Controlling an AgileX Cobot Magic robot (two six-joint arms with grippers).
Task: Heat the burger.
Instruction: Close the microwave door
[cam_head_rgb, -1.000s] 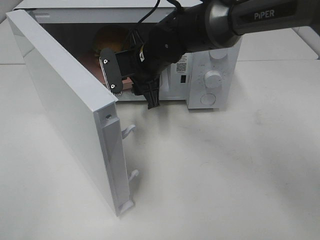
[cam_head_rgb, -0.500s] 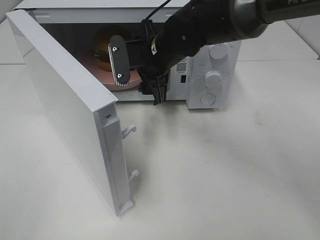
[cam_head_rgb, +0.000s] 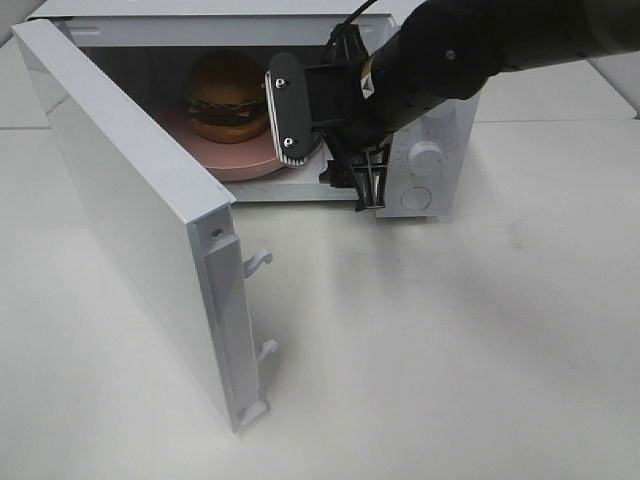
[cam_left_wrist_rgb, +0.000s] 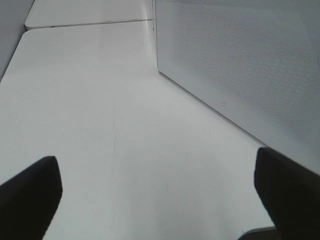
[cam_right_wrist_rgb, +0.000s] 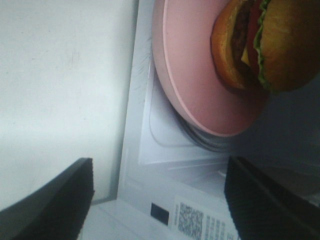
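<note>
The right tool (cam_head_rgb: 330, 150) has pulled back out of the microwave (cam_head_rgb: 180, 8) and swung toward 3 o'clock. A second ago it blocked the opening; now it hangs just outside the cavity mouth, in front of the control panel. Its jaws have stayed open in that time and stand apart with nothing between them. So the burger (cam_head_rgb: 227, 95) is let go: it sits upright on the pink plate (cam_head_rgb: 225, 165) inside the cavity, toward 11 o'clock in the high view.

By my judgement the loading is done. What remains is to swing the door (cam_head_rgb: 130, 210) shut and set the heating going. The door stands wide open, reaching out toward 7 o'clock.

The left tool (cam_left_wrist_rgb: 160, 200) is out of the high view. Its wrist camera shows its jaws wide apart and empty, low over the worktop (cam_head_rgb: 450, 350) beside the door's perforated face.

Count:
- one burger
- one plate
- one microwave with one door
- two dials (cam_head_rgb: 428, 158) on the panel
- two latch hooks (cam_head_rgb: 258, 262) on the door edge
- two tools
</note>
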